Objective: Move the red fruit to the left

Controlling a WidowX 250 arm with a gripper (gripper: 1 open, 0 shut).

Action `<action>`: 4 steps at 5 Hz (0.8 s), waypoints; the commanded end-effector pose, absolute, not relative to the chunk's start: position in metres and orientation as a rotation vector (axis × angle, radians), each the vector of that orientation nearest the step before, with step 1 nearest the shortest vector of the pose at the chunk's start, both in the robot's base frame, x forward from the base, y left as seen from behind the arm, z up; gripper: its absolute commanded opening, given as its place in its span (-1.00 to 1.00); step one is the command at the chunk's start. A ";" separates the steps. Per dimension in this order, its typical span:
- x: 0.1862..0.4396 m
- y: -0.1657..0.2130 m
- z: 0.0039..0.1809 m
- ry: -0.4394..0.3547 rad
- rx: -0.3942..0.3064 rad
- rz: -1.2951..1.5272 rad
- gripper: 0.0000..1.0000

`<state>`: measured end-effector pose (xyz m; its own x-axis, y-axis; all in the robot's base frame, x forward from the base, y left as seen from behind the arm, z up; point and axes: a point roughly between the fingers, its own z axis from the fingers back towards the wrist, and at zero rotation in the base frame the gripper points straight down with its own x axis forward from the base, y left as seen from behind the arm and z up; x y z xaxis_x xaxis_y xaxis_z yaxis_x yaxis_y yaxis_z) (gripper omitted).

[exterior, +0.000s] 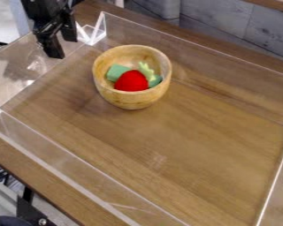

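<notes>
The red fruit (132,81) sits inside the wooden bowl (133,99), its leafy stem pointing toward 1 o'clock, beside 1 green block (116,71). At the bowl's 10 o'clock, the gripper (50,44) hangs empty, fingers spread.

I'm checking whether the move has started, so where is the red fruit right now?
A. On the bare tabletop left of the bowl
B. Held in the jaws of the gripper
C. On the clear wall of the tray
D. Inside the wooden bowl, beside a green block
D: the red fruit sits inside the wooden bowl against the green block, while the gripper is off to the upper left, open and holding nothing.
</notes>
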<state>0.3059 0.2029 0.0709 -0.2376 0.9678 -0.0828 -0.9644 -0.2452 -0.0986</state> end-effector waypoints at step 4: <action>0.313 0.212 0.083 -0.125 -0.151 1.798 -1.00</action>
